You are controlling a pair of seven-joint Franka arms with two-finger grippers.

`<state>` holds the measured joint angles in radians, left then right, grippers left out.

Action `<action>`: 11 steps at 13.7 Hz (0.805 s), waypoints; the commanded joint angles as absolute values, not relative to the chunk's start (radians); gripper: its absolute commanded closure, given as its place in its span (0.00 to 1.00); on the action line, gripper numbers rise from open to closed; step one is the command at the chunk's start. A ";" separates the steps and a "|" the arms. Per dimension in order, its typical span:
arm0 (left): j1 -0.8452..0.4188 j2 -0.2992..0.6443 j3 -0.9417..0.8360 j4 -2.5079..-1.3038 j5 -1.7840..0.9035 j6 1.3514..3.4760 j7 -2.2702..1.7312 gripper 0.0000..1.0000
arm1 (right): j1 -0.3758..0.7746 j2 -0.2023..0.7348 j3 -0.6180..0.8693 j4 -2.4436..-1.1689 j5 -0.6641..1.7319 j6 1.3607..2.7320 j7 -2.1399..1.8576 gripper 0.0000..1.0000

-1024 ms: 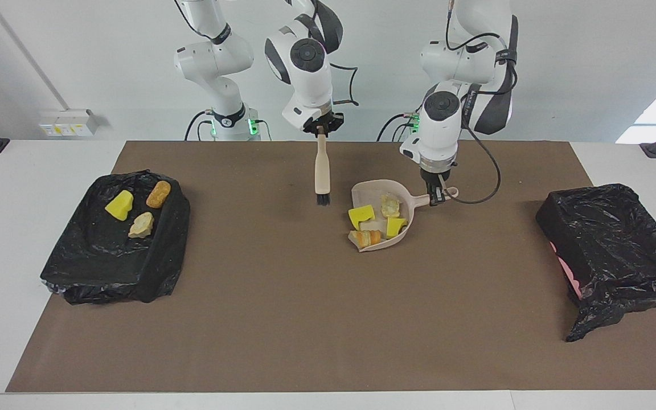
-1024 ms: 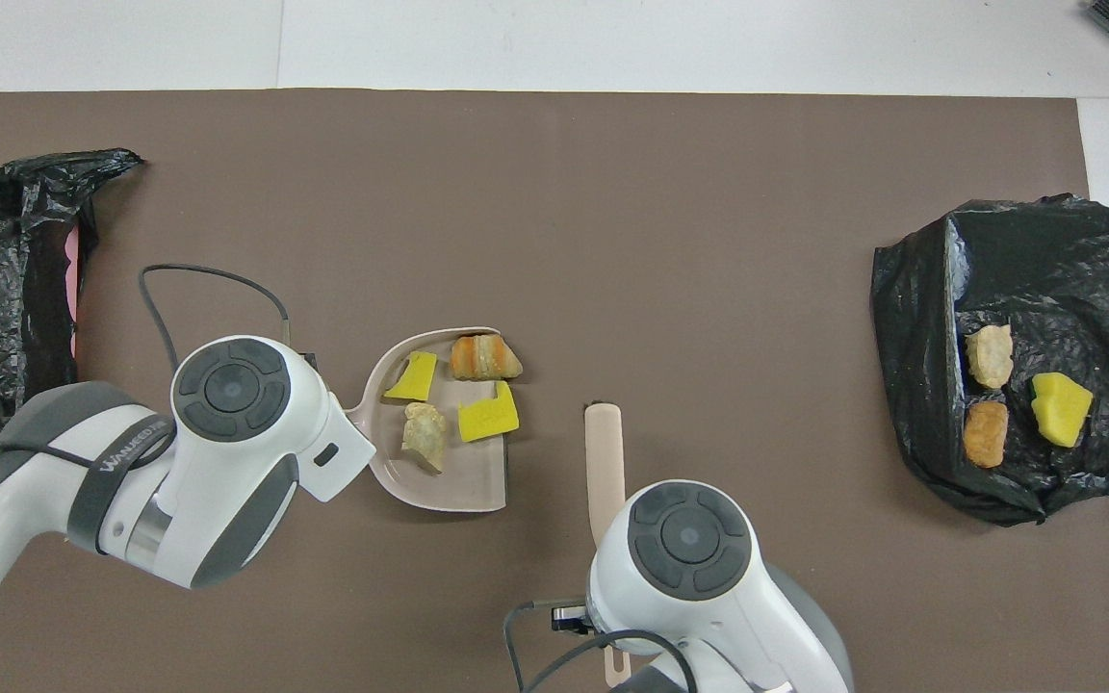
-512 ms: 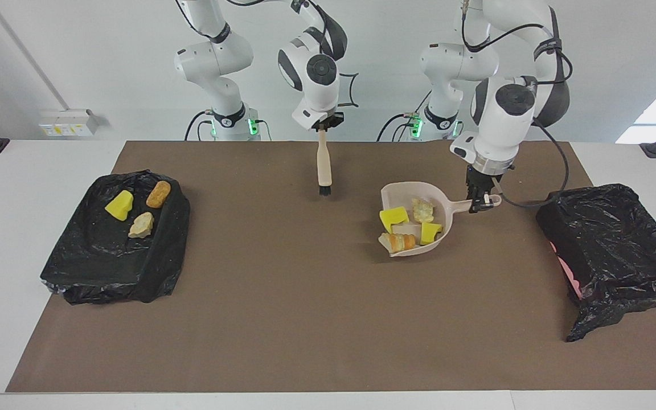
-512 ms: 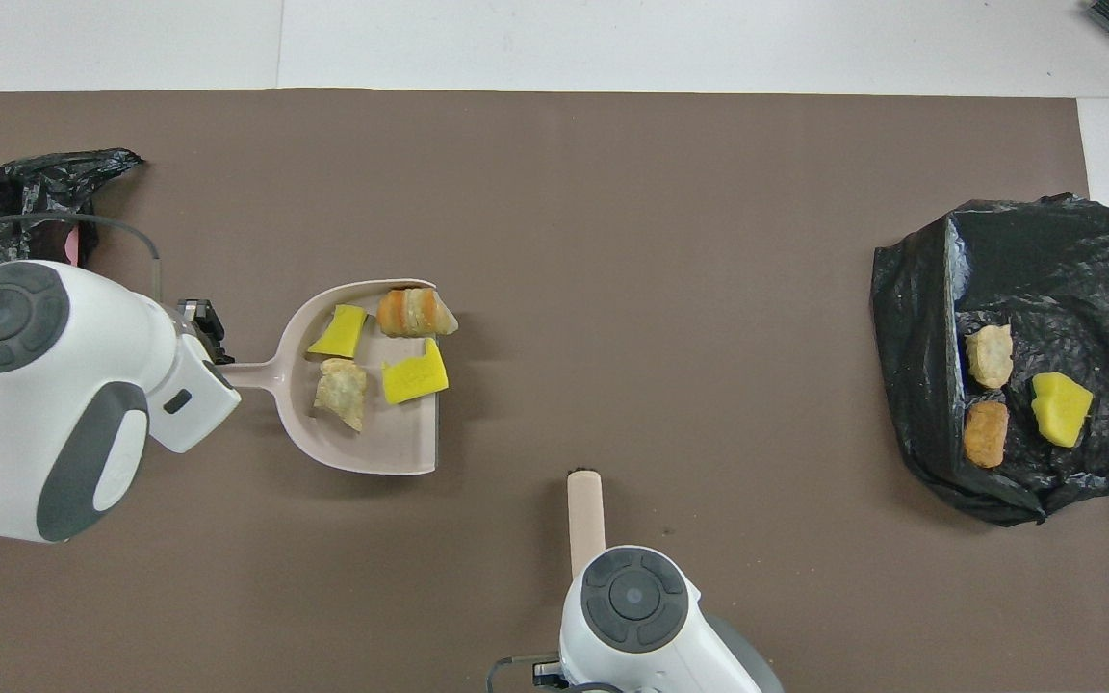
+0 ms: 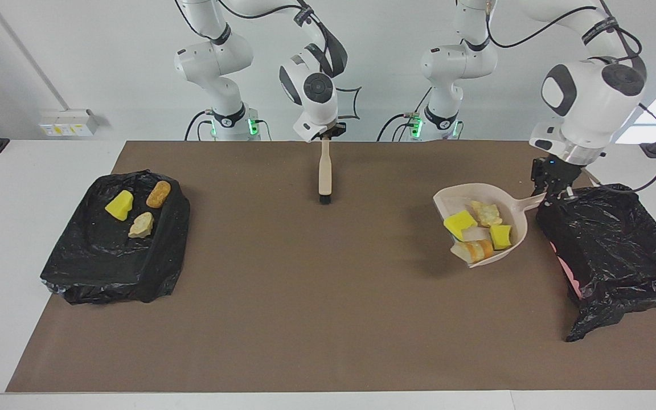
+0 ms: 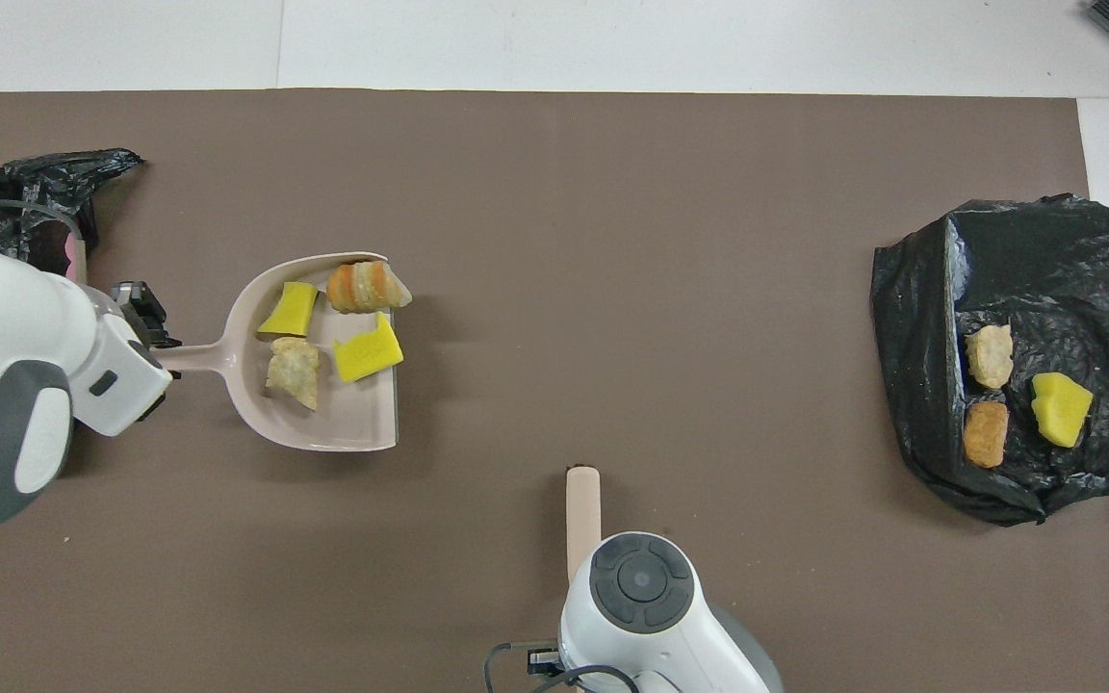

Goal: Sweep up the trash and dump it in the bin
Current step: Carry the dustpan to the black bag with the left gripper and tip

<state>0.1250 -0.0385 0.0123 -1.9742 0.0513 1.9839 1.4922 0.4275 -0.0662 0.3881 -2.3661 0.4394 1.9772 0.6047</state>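
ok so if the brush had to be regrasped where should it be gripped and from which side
Probably the end of the long beige handle of the brush, approached from above: it is held nearly level, and the handle end points back toward the robot. The right end effector is shut there already. The bristles are soft, a poor hold.

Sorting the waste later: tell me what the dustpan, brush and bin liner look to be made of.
Dustpan: likely plastic, a smooth beige one-piece moulded shell with a matt sheen.
Brush: pale handle, wood or plastic, cannot tell which; short dark bristles at the tip.
Bin liner: thin plastic film, black, crinkled and glossy, with a pink bin showing at its edge.
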 commanded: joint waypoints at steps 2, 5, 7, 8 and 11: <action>0.303 0.027 0.009 -1.829 0.017 1.919 1.519 1.00 | 0.431 -0.028 0.390 -2.378 0.456 2.064 0.591 0.58; 0.417 0.046 0.011 -1.789 0.029 1.953 1.554 1.00 | 0.442 0.020 0.385 -2.317 0.416 2.095 0.572 0.00; 0.467 0.070 0.012 -1.750 0.054 1.983 1.565 1.00 | 0.416 0.023 0.379 -2.281 0.300 2.095 0.574 0.00; 0.483 0.083 0.012 -1.732 0.084 2.000 1.566 1.00 | 0.376 0.017 0.377 -2.249 0.266 2.097 0.574 0.00; 0.511 0.162 0.012 -1.616 0.254 2.023 1.597 1.00 | 0.237 0.025 0.379 -2.148 0.166 2.097 0.555 0.00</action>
